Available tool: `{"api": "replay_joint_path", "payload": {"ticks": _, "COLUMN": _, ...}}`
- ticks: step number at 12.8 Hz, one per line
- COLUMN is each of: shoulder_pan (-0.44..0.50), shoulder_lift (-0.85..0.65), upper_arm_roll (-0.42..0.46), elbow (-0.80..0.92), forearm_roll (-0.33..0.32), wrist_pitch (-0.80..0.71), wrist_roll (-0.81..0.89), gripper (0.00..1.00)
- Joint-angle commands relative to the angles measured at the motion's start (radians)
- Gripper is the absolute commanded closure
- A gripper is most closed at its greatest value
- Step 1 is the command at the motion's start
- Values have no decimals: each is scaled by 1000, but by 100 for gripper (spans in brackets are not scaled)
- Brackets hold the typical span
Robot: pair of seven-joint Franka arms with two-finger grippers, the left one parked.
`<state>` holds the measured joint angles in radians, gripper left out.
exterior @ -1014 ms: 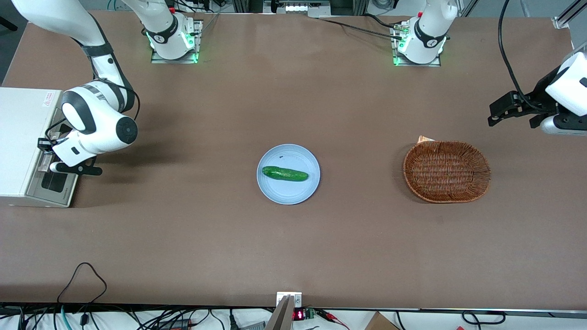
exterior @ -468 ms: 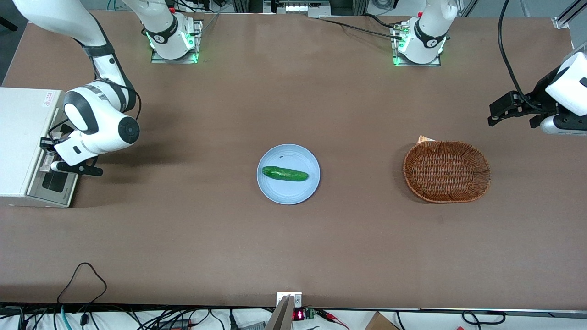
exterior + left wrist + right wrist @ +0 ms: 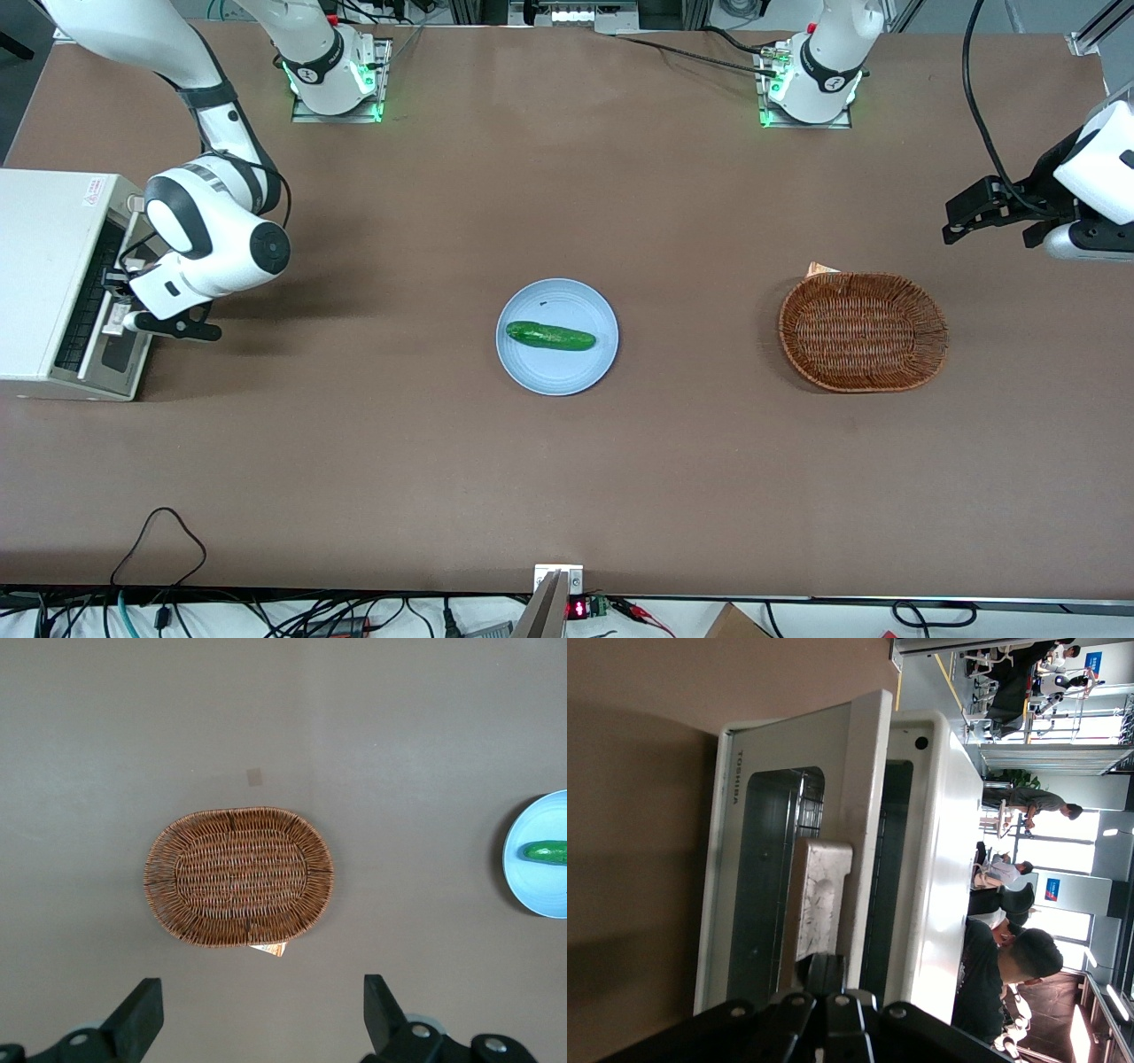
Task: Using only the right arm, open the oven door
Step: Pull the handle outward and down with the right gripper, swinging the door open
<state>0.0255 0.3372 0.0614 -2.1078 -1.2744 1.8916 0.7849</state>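
Gripping the pale handle (image 3: 818, 895) at the toaster oven (image 3: 40, 275), the right arm's end effector (image 3: 120, 306) holds the oven door (image 3: 793, 850) partly lowered, with full opening judged outstanding.

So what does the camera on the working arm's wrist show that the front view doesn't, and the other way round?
Only the wrist view shows the door's handle close up, the wire rack inside, and people in the room.

Only the front view shows the whole table, the blue plate with a cucumber, the wicker basket, and the right arm reaching to the oven.

Both show the white oven with the oven door partly open, and the gripper at the handle.
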Motion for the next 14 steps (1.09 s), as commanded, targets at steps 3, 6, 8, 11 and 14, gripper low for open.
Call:
{"api": "replay_joint_path", "payload": {"ticks": 3, "shoulder_pan": 33, "shoulder_lift": 65, "upper_arm_roll": -2, "elbow": 12, "forearm_roll": 15, "wrist_pitch": 15, "wrist_roll": 52, "gripper": 99}}
{"api": "replay_joint_path", "payload": {"ticks": 6, "shoulder_pan": 53, "shoulder_lift": 82, "upper_arm_roll": -2, "elbow": 14, "forearm_roll": 16, "wrist_pitch": 20, "wrist_roll": 59, "gripper": 99}}
{"api": "replay_joint_path", "payload": {"ticks": 8, "shoulder_pan": 59, "shoulder_lift": 97, "upper_arm_roll": -2, "elbow": 17, "forearm_roll": 15, "wrist_pitch": 20, "wrist_roll": 71, "gripper": 99}}
{"api": "replay_joint_path", "payload": {"ticks": 11, "shoulder_pan": 74, "shoulder_lift": 120, "upper_arm_roll": -2, "elbow": 19, "forearm_roll": 15, "wrist_pitch": 20, "wrist_roll": 94, "gripper": 99}}
{"api": "replay_joint_path", "payload": {"ticks": 14, "shoulder_pan": 90, "shoulder_lift": 137, "upper_arm_roll": -3, "elbow": 22, "forearm_roll": 15, "wrist_pitch": 18, "wrist_roll": 99, "gripper": 99}}
